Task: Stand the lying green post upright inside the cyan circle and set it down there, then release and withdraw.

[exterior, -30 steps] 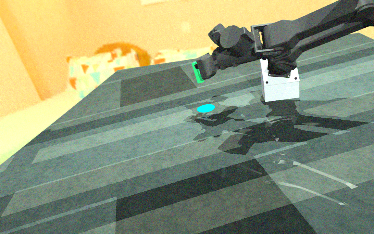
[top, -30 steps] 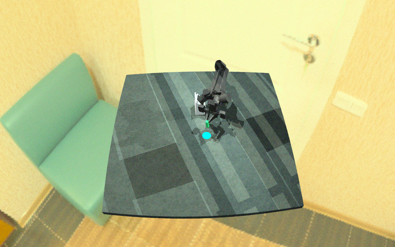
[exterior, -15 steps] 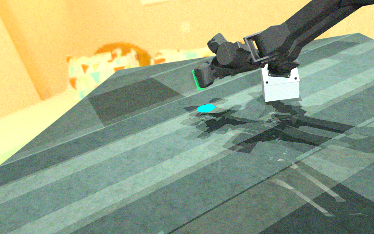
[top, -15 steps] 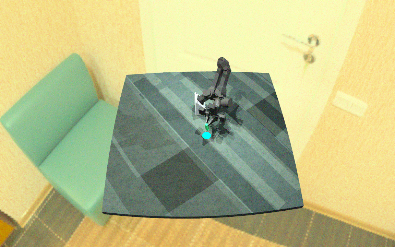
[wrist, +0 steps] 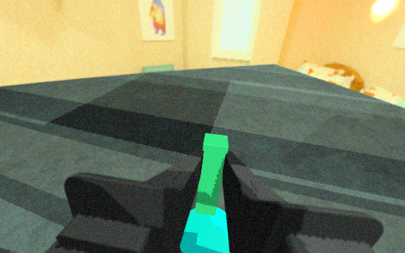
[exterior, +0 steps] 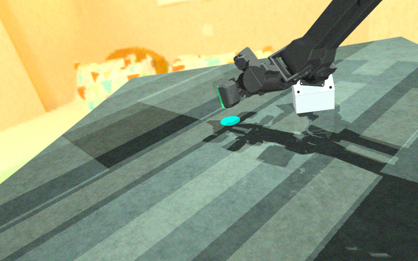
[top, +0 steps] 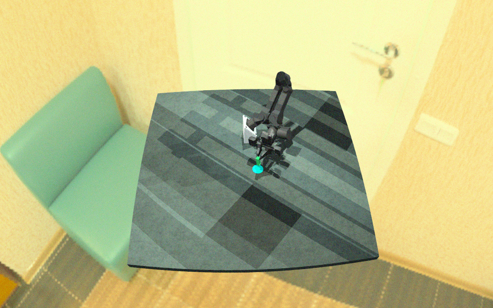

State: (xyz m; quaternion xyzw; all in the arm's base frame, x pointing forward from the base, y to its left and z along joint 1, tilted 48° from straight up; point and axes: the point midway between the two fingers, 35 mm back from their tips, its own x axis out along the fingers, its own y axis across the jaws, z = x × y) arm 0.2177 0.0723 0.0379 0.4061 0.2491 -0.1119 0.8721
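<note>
The green post (top: 257, 161) (exterior: 220, 96) (wrist: 212, 169) is held off the table, close to upright but leaning a little in the exterior view. My gripper (top: 258, 156) (exterior: 227, 94) (wrist: 214, 154) is shut on it, with one finger on each side in the wrist view. The near finger hides most of the post in the exterior view. The cyan circle (top: 257, 169) (exterior: 230, 121) (wrist: 207, 230) lies flat on the table below the post. A visible gap separates the post's lower end from the circle in the exterior view. Part of the circle is hidden in the wrist view.
A white block (top: 246, 134) (exterior: 315, 101) stands on the patterned dark table (top: 187, 183) (exterior: 158, 194) by the arm's base. The arm's shadow falls around the circle. A green chair (top: 87, 183) stands beside the table's left edge in the top view.
</note>
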